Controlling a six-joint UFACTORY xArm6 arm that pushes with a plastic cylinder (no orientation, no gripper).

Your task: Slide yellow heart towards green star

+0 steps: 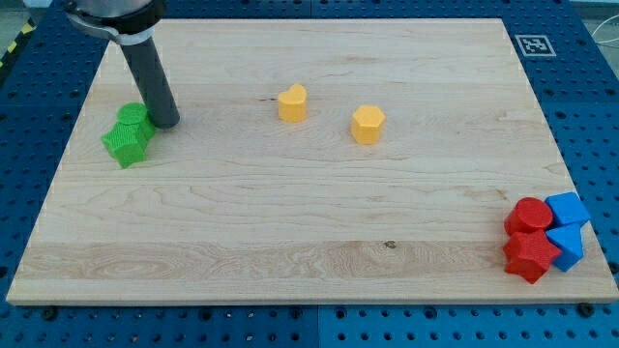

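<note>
Rod and tip only — no fingers here, so nothing opens, shuts or is held. My tip (165,122) rests at the view's left, touching or just beside the green blocks: a green star (126,145) with another green block (133,118) above it. Yellow heart (292,102) lies well apart, toward the view's top centre; a yellow hexagon-like block (368,125) sits to its right. Judged step: approach not yet made. Next, the tip must round to the heart's right side and push left — the hexagon crowds that side. Red blocks (529,240) and blue blocks (567,227) cluster at bottom right, clear of the path.
</note>
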